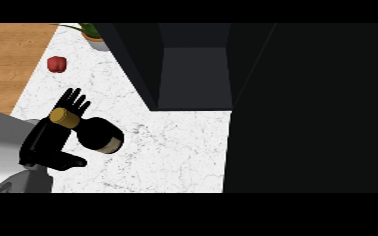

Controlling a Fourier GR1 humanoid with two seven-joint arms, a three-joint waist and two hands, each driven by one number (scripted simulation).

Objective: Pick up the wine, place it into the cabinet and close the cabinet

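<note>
The wine bottle (98, 134) is dark, with a gold cap (65, 117) and a beige label, and it shows at the left of the white marble counter (177, 150). My left hand (48, 140) is right up against the bottle's left side. Its fingers (72, 100) point straight up past the cap and its thumb (70, 162) sticks out below the bottle, so the hand is open. The dark cabinet (196, 75) stands open at the back centre, and its wide black door (303, 105) fills the right of the view. My right hand does not show.
A red pepper (57, 63) lies on the marble counter (22, 50) at the far left. A potted plant (92, 34) stands at the back left, near the cabinet's left side panel (136, 65).
</note>
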